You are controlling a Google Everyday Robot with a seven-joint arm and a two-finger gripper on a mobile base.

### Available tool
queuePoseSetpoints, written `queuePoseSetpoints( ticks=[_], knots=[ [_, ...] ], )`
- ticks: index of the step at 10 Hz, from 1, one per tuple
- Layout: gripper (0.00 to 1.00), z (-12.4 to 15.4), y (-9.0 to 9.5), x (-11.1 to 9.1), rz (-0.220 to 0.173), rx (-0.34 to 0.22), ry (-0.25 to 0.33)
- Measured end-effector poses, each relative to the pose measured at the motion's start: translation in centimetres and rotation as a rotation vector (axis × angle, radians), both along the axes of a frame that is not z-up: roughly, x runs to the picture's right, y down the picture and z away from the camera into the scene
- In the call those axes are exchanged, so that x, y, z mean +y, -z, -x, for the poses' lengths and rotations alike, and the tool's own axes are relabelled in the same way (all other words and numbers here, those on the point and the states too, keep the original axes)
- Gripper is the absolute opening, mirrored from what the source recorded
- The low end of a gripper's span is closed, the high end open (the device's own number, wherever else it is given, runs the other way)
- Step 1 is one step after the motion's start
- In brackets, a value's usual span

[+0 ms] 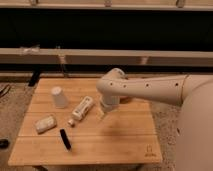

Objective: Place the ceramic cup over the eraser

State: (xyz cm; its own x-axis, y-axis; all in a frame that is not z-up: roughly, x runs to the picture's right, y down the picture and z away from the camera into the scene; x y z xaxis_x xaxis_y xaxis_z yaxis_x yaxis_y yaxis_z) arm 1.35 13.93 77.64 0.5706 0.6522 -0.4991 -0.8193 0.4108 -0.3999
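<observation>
Gripper [103,112] sits just right of tube [83,107], low over table [120,145]; open or closed, can't tell. Cup [59,97] left of tube. Eraser [65,138] front-left of tube, apart.

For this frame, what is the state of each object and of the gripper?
ceramic cup: standing on the table, narrow end up, untouched.
eraser: lying flat near the front edge, uncovered.
white tube bottle: lying on its side.
pale block: lying flat.
gripper: low over the table beside the bottle, away from cup and eraser.
</observation>
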Motion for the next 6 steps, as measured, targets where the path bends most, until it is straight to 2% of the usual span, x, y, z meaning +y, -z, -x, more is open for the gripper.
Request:
queuePoseSetpoints(
  ticks=[5,6],
  knots=[
    [0.76,0.03,-0.03,-0.14,-0.002,-0.003,0.001],
    [0.76,0.2,-0.17,-0.8,-0.012,-0.012,0.005]
  ],
)
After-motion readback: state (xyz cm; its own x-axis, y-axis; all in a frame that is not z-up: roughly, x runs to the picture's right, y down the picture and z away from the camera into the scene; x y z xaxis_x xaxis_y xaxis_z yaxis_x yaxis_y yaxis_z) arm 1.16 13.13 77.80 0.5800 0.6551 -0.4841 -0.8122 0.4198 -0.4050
